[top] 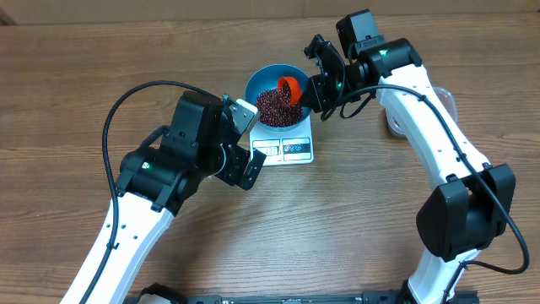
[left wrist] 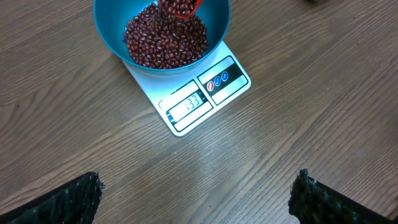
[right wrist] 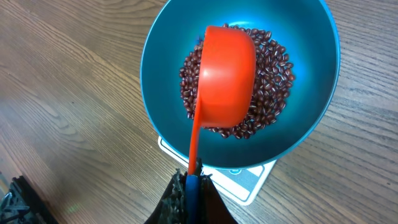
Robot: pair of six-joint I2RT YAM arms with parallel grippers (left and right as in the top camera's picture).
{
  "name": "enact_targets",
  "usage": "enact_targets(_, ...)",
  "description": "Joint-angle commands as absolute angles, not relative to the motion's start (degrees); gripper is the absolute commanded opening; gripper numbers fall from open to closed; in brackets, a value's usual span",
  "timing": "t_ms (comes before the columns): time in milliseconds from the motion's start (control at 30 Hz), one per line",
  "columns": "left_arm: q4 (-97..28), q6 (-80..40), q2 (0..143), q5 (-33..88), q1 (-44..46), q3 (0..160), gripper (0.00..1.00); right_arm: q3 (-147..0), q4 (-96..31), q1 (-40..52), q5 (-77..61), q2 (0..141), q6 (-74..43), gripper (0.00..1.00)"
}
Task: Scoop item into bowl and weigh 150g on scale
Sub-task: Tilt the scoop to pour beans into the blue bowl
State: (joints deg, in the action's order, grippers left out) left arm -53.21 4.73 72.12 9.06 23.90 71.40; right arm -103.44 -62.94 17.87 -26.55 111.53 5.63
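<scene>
The blue bowl (top: 253, 84) stands on the white scale (top: 295, 149), with a heap of dark red-brown beans (top: 272, 105) inside. My right gripper (top: 319, 89) is shut on the blue-ended handle of an orange-red scoop (top: 291, 84), tipped on its side over the beans, with some still in its mouth. In the right wrist view the scoop (right wrist: 227, 78) covers the middle of the beans (right wrist: 277, 68) inside the bowl (right wrist: 149, 81), and the gripper (right wrist: 194, 180) pinches the handle. My left gripper (left wrist: 199, 186) hangs open over bare wood just short of the scale (left wrist: 205, 99), whose display seems to read 133.
A clear plastic tub (top: 395, 125) sits at the right, mostly hidden behind the right arm. The left arm's black cable (top: 126, 101) loops over the table at the left. Bare wood lies in front of the scale (right wrist: 249, 183).
</scene>
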Motion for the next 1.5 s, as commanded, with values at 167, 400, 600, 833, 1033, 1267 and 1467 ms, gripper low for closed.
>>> enact_targets(167,-53.32,5.80,72.01,9.93,23.64,71.09,1.00,-105.34,-62.70,17.67,-26.35,110.91,6.07,0.04)
enact_targets(400,-53.32,5.80,72.01,9.93,23.64,71.09,1.00,-105.34,-62.70,17.67,-26.35,110.91,6.07,0.04)
enact_targets(600,-53.34,5.80,72.01,9.93,23.64,71.09,1.00,-105.34,-62.72,17.67,-26.35,110.91,6.07,0.04)
enact_targets(833,-53.32,5.80,72.01,9.93,23.64,71.09,1.00,-105.34,-62.72,17.67,-26.35,110.91,6.04,0.04)
enact_targets(1033,-53.34,5.80,72.01,9.93,23.64,71.07,1.00,-105.34,-62.72,17.67,-26.35,110.91,6.07,0.04)
enact_targets(1267,-53.32,5.80,72.01,9.93,23.64,71.09,1.00,-105.34,-64.99,17.93,-25.28,110.91,11.35,0.04)
enact_targets(1467,-53.34,5.80,72.01,9.93,23.64,71.07,1.00,-105.34,-64.62,17.63,-24.99,110.91,10.09,0.03)
